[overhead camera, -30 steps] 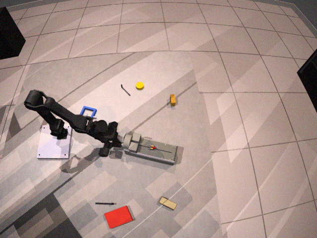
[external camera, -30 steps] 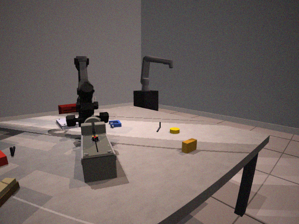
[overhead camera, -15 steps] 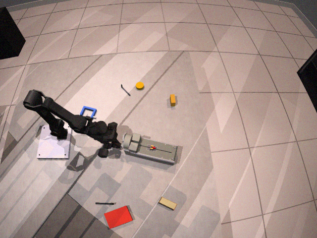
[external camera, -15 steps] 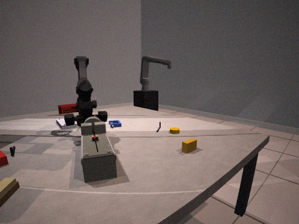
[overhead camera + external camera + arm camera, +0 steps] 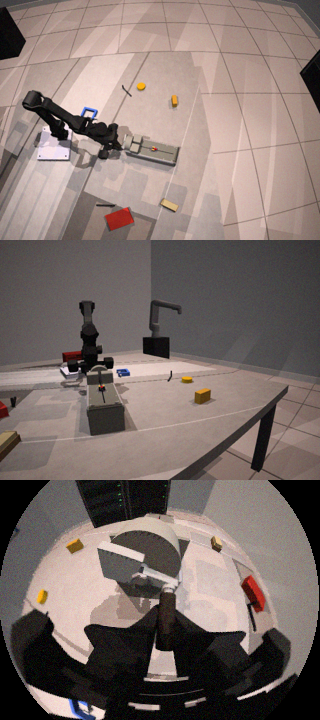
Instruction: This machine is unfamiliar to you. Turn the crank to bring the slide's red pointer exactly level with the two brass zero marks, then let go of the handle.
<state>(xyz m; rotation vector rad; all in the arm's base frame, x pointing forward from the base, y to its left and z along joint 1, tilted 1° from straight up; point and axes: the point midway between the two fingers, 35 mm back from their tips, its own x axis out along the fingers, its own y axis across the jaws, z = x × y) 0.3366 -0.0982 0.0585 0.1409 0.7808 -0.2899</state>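
Observation:
The grey-green machine (image 5: 165,156) (image 5: 107,419) lies lengthwise away from the arm, its rounded crank housing facing the gripper. In the wrist view the pale crank arm (image 5: 159,575) reaches rightward from the hub to the dark brown handle (image 5: 167,605). My gripper (image 5: 163,608) (image 5: 121,148) is shut on that handle; its fingertips are hidden behind the housing in the exterior view. The slide's red pointer (image 5: 155,149) (image 5: 101,387) is at the slot beside the small brass marks (image 5: 153,147) (image 5: 99,386). It looks slightly toward the machine's far end from them; exact level is too small to tell.
A blue square frame (image 5: 84,111) (image 5: 126,373), black bent rod (image 5: 126,91), yellow disc (image 5: 141,86) (image 5: 186,380) and orange block (image 5: 174,101) (image 5: 202,396) lie on one side. A red box (image 5: 119,219), black rod (image 5: 105,205) and tan block (image 5: 169,205) lie on the other.

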